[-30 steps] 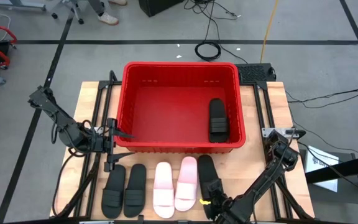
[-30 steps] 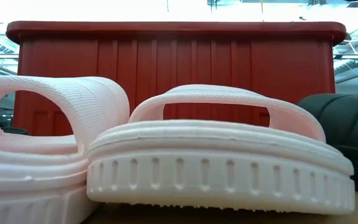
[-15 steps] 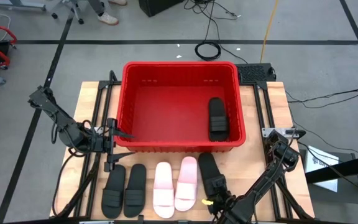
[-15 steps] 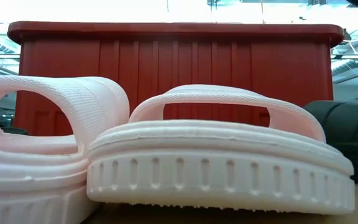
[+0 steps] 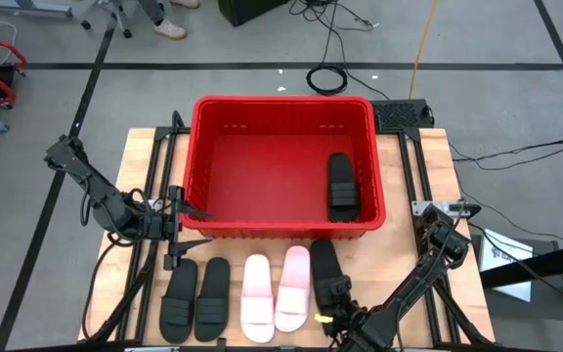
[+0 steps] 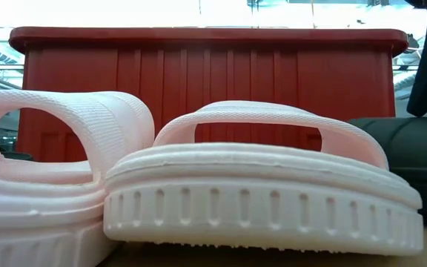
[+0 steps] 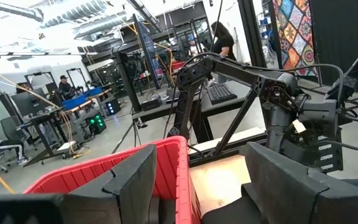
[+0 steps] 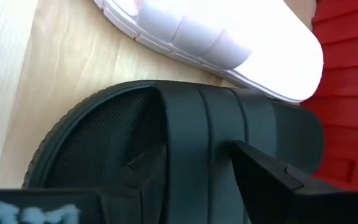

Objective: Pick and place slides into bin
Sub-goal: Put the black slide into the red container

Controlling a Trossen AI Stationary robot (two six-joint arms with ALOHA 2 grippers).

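Observation:
The red bin (image 5: 281, 101) stands at the table's far middle with one black slide (image 5: 340, 186) lying inside at its right. Near the front edge lie two black slides (image 5: 195, 298), two white slides (image 5: 275, 289) and a third black slide (image 5: 323, 256), all on their soles. My right gripper (image 5: 336, 293) is open over this third black slide (image 8: 104, 137), one finger on either side of its strap (image 8: 191, 124). My left gripper (image 5: 195, 227) is open and empty at the bin's near left corner. My right gripper comes at the black slide from above, slanting from the table's near side. One finger (image 8: 272, 174) is at one edge of the strap and the other stands over the footbed at its other edge. Whether they touch it, I cannot tell. The slide lies flat on the table.
The bin's near wall (image 6: 199, 74) rises just behind the row of slides. The white slide (image 8: 229, 43) lies right beside the black one. Black frame rails run along both table sides. People and benches show in the room beyond.
My right gripper has gone toward the table's far edge, along the black slide toward the bin. Its arm now shows at the low view's upper right.

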